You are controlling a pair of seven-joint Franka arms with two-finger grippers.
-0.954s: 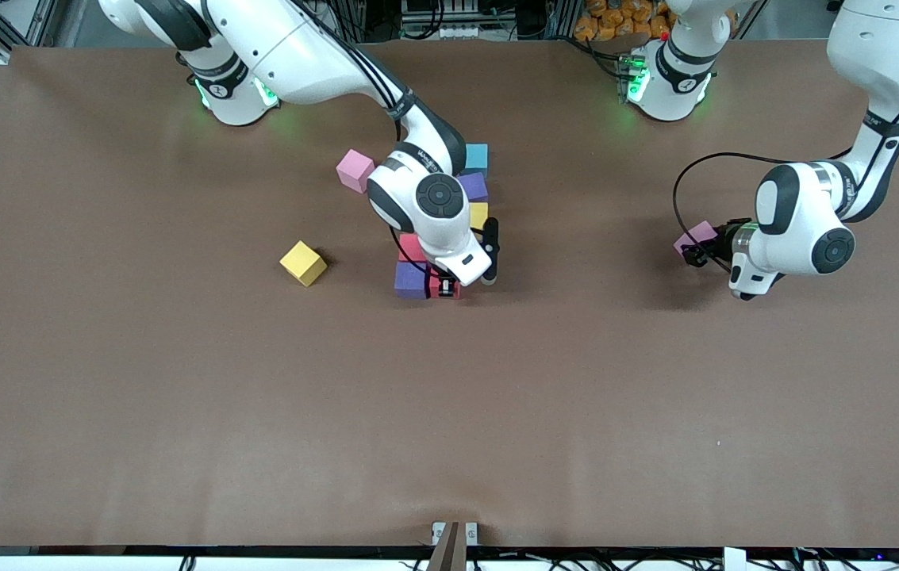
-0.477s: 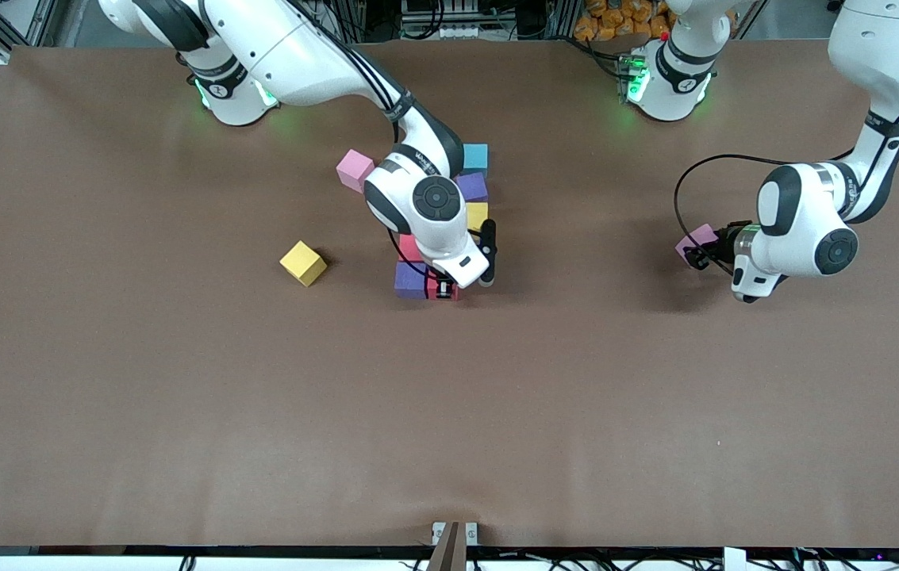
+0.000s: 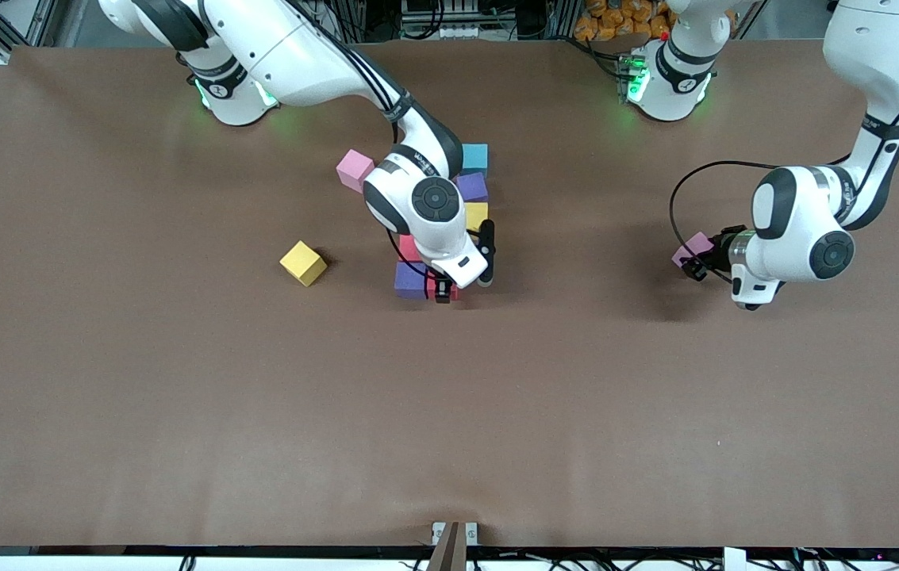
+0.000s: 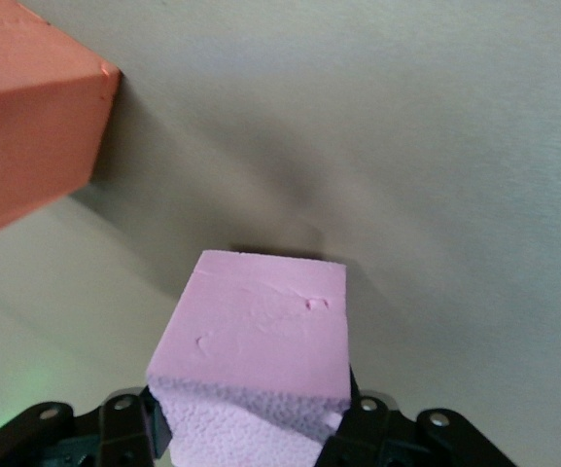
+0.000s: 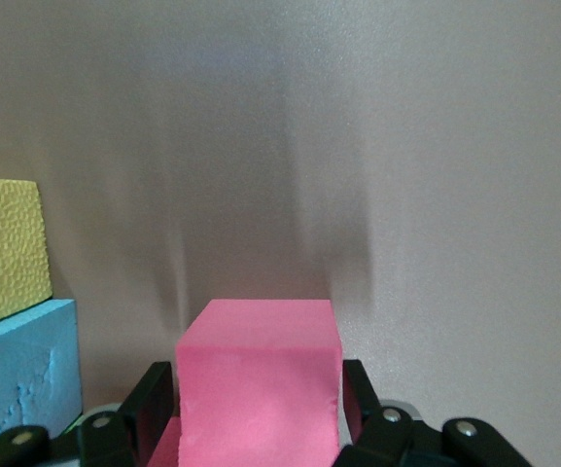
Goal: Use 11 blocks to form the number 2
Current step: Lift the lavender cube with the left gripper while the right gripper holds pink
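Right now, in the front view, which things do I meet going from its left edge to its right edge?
Yellow block → pink block → right tool at the block cluster → left tool holding a light pink block.

the right hand (image 3: 443,292) is down at the cluster of blocks (image 3: 471,190) mid-counter, on a red cube beside a purple cube (image 3: 409,280). a pink cube (image 3: 355,170) and a yellow cube (image 3: 303,262) lie apart. the left hand (image 3: 697,262) holds a pale pink cube (image 3: 690,249) toward its end of the brown counter (image 3: 179,396).
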